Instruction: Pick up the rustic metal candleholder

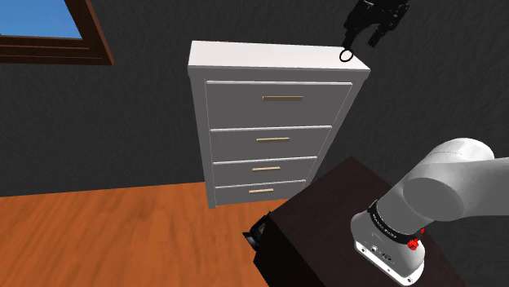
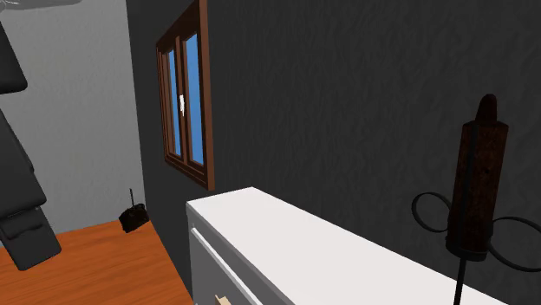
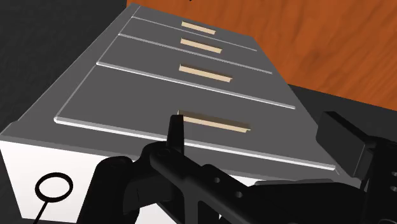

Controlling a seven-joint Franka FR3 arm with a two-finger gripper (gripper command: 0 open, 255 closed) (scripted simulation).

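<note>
Claw (image 1: 365, 37) hangs above the dresser (image 1: 269, 57) by the candleholder (image 2: 475, 186); its grip I cannot tell. Clasp the stem squarely, then lift straight, keeping it upright

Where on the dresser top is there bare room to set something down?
The dresser top is bare from the end nearer the window nearly across; only the corner at the shoulder view's right is crowded, by the candleholder and gripper.

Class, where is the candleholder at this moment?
At the second exterior view's right, the candleholder rises over the white dresser top, against the dark wall.
</note>
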